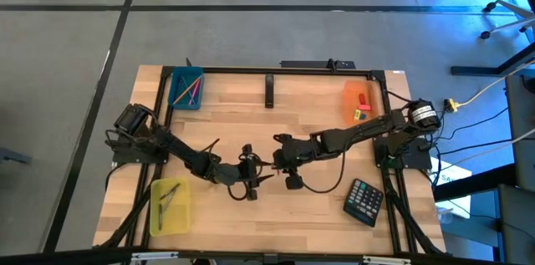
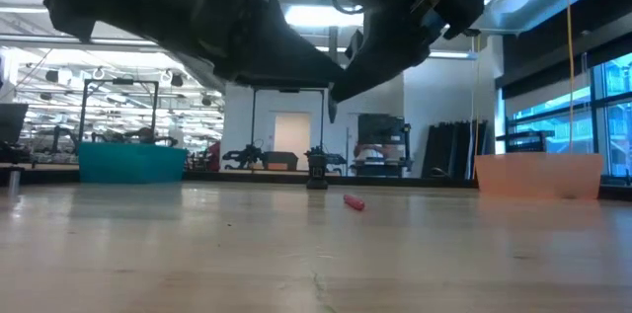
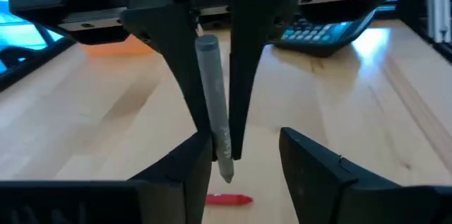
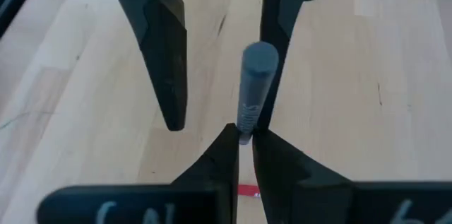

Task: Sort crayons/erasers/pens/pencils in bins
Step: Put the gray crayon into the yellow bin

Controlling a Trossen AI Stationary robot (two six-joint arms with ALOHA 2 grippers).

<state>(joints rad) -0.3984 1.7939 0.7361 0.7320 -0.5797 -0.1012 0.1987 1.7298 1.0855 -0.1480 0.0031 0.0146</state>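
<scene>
A grey stick (image 4: 251, 90) with one flat end and one tapered end is held above the middle of the table. My right gripper (image 4: 244, 143), coming from the table's right (image 1: 280, 156), is shut on it. My left gripper (image 3: 244, 146), coming from the left (image 1: 251, 173), is open. Its fingers stand on either side of the stick's tapered end (image 4: 258, 58), one close beside it; whether it touches I cannot tell. A short red stick (image 2: 354, 201) lies on the table below both grippers. The teal bin (image 1: 185, 89), orange bin (image 1: 359, 102) and yellow bin (image 1: 170, 206) stand near the table's edges. My right gripper pinches the grey stick's tapered end (image 4: 245, 131) between its two fingertips. The fingers come from the table's right side, and the stick stands up from them. The stick is lifted clear of the table.
The teal bin holds coloured sticks, the orange bin a red and a yellow piece (image 1: 361, 106), and the yellow bin thin sticks. A black calculator (image 1: 365, 200) lies at the near right. A black bar (image 1: 269, 91) stands at the far middle. A dark frame rims the table.
</scene>
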